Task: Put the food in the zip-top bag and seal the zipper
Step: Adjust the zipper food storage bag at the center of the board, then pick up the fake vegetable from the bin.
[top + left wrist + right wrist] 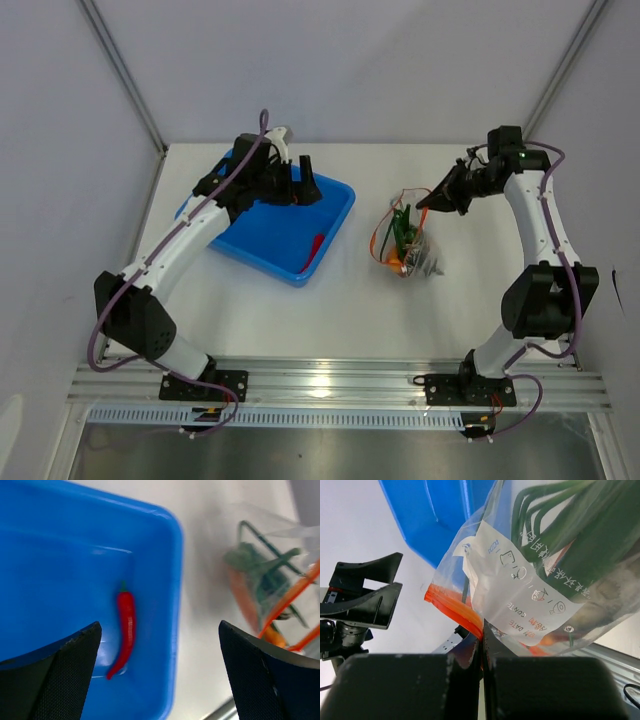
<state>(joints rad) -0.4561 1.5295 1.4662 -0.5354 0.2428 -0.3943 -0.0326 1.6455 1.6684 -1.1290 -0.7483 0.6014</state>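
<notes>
Progress looks well past halfway: most of the food already sits inside the bag (408, 243), where green stalks (560, 525) and an orange piece (397, 262) show through the clear plastic. One item is left outside, the red chili (126, 632), which lies alone in the blue tray (50, 555), near its right wall. The bag is on the tabletop (300, 320) just right of the tray, with its mouth lifted and turned toward the tray. The right gripper (482, 652) is clamped tight on the bag's edge at the zipper (452, 607), holding it up. The zipper strips stand apart in the left wrist view, so the seal is not yet made. The left gripper (160, 675) hangs above the tray with its jaws spread wide and nothing between them, the chili below them. By my judgement, what remains is bagging the chili and pressing the zipper closed.
</notes>
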